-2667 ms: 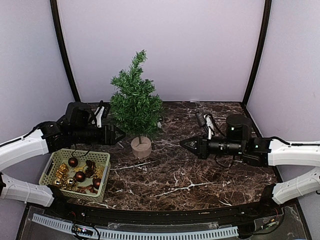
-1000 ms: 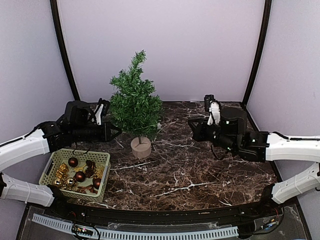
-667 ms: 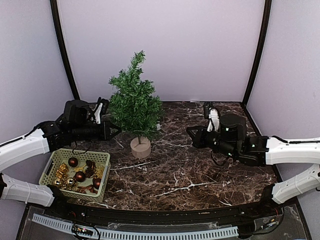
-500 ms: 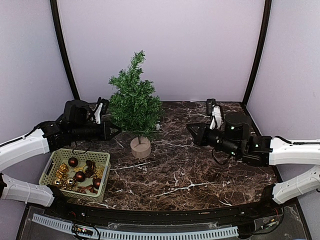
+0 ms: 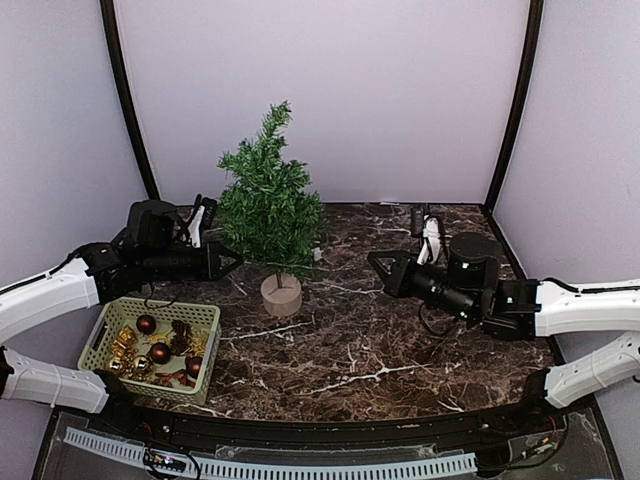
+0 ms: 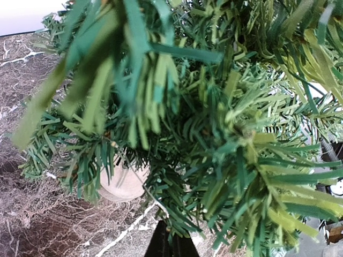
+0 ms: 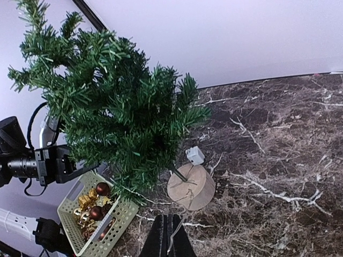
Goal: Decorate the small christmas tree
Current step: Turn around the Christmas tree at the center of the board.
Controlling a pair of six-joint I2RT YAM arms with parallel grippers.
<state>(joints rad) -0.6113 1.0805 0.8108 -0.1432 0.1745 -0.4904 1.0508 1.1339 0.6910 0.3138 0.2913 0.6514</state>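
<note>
Standing about midway between the far and near edges of the table, left of centre, your small christmas tree has the left gripper at its lower branches, fingers pressed together; your right gripper, fingers likewise together, points toward it.

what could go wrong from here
The left hand is shut right by the tree, at its lower branches; a push might tip it on its small base. The right hand, shut too, points at the tree low down and might knock that base.
</note>
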